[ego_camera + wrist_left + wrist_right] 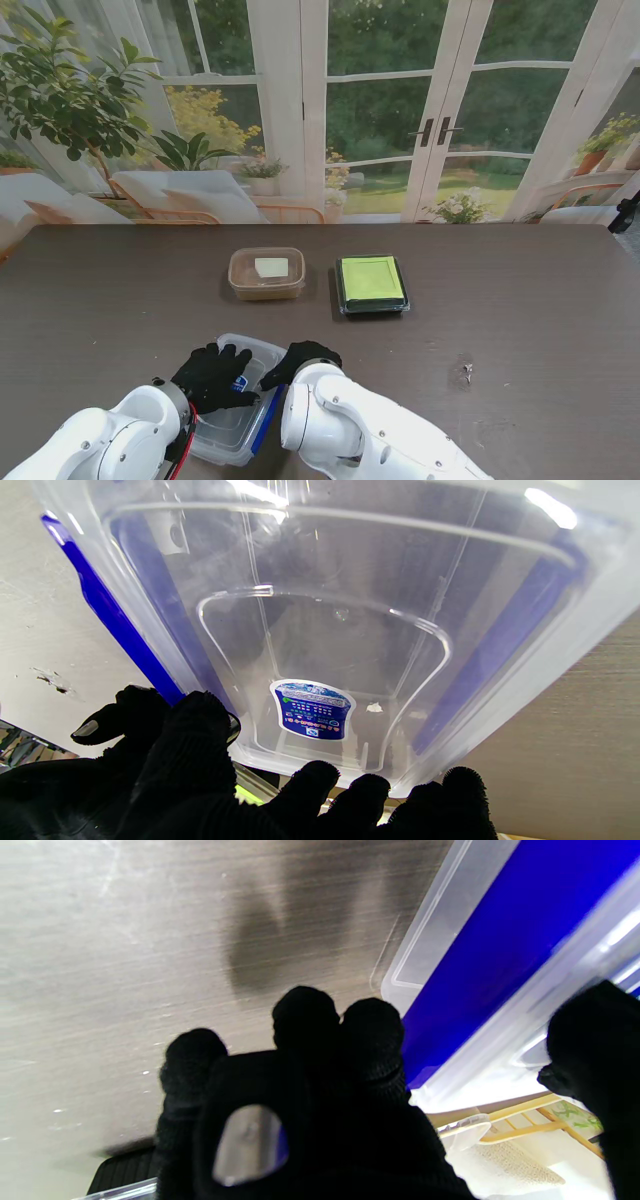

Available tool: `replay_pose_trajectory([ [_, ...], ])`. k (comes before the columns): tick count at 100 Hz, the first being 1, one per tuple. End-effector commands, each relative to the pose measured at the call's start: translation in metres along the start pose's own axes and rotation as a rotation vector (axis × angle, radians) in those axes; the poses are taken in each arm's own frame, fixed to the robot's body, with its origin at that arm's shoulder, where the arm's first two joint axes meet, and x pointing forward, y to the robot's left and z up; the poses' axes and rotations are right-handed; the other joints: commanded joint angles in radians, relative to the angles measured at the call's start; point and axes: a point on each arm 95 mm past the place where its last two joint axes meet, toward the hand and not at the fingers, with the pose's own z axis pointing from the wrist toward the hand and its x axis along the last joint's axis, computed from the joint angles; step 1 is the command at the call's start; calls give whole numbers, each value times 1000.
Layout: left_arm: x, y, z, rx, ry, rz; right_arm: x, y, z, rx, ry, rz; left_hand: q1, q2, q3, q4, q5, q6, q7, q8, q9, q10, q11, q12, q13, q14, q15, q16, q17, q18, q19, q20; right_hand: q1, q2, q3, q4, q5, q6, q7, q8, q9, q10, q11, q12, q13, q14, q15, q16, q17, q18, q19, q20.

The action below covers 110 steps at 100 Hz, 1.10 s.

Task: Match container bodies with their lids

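Observation:
A clear plastic container [230,432] with blue side strips [267,420] lies at the near edge of the table, between my two arms. My left hand [212,375], in a black glove, lies over its top, thumb by one blue strip and fingers curled at the far rim. In the left wrist view, the left hand [190,780] sits against the clear plastic [325,630], which bears a blue label [312,710]. My right hand [300,358] grips the container's right side. In the right wrist view, the right hand [300,1100] has fingers and thumb on either side of the blue strip [500,940].
Farther from me stand a brown translucent container [266,273] with its lid on and, to its right, a black container with a green lid [372,283]. The dark wooden table [520,320] has a small scuff [465,372] on the right. Glass doors lie beyond the far edge.

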Motion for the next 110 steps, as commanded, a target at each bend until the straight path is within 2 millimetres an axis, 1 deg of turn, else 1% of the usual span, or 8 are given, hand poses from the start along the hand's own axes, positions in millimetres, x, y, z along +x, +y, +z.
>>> replay_pose_trajectory([
  [1, -8, 44, 3, -149, -23, -33, 3, -30, -8, 88, -28, 15, -9, 40, -9, 20, 48, 7, 41, 27, 147, -88, 231, 78, 66, -47, 144, 34, -11, -23, -33, -4, 267, -138, 241, 159, 102, -117, 49, -21, 167, -160, 147, 15, -9, -232, 38, 17, 611, -20, 67, 32],
  [7, -8, 45, 3, -150, -23, -33, 3, -31, -8, 88, -31, 16, -10, 40, -10, 20, 45, 7, 40, 27, 146, -88, 230, 78, 65, -47, 143, 34, -11, -24, -34, -4, 280, -149, 246, 139, 94, -119, 51, -36, 167, -162, 127, 6, -9, -230, 24, 13, 610, -26, 63, 32],
  [17, -9, 45, 3, -151, -23, -33, 4, -33, -9, 87, -35, 32, -10, 41, -10, 20, 44, 6, 40, 27, 147, -87, 231, 78, 66, -49, 144, 34, -11, -24, -33, -3, 295, -153, 245, 126, 80, -115, 63, -59, 167, -160, 106, 0, -9, -223, 6, 8, 607, -32, 50, 30],
  [33, -10, 44, 1, -153, -25, -27, 4, -34, -10, 94, -28, 34, -13, 43, -11, 20, 46, 3, 41, 27, 148, -88, 231, 78, 66, -47, 144, 34, -10, -23, -33, -3, 275, -148, 252, 142, 96, -118, 70, -66, 168, -159, 113, 5, -9, -204, 6, 9, 604, -13, 38, 28],
  [48, -13, 42, -7, -151, -40, -9, 3, -36, -8, 87, -24, 24, -12, 45, -10, 20, 51, -3, 44, 29, 149, -87, 232, 78, 67, -45, 144, 34, -9, -22, -32, -3, 267, -132, 251, 153, 98, -123, 67, -63, 167, -156, 110, 4, -10, -202, 2, 7, 602, -8, 33, 28],
  [72, -20, 40, -27, -138, -84, 22, 2, -37, -7, 81, -18, 29, -11, 46, -10, 20, 56, -30, 49, 35, 150, -89, 232, 79, 70, -45, 146, 35, -8, -22, -32, -3, 271, -116, 242, 146, 77, -133, 64, -52, 167, -155, 87, -4, -10, -199, -10, 1, 600, -5, 19, 22],
  [80, -22, 40, -32, -133, -96, 28, 2, -37, -8, 78, -15, 29, -10, 45, -10, 20, 58, -31, 49, 37, 150, -88, 232, 79, 69, -45, 145, 35, -8, -22, -32, -3, 279, -128, 242, 139, 67, -136, 65, -49, 166, -157, 82, -5, -10, -199, -10, 0, 599, -5, 17, 21],
  [110, -23, 49, -39, -152, -107, 23, 6, -34, -9, 45, -10, 31, -11, 41, -11, 19, 61, -48, 43, 34, 152, -89, 232, 78, 68, -46, 144, 33, -9, -23, -34, -4, 294, -129, 241, 123, 52, -140, 68, -48, 166, -155, 63, -8, -9, -216, -8, 1, 602, -17, 22, 22],
])
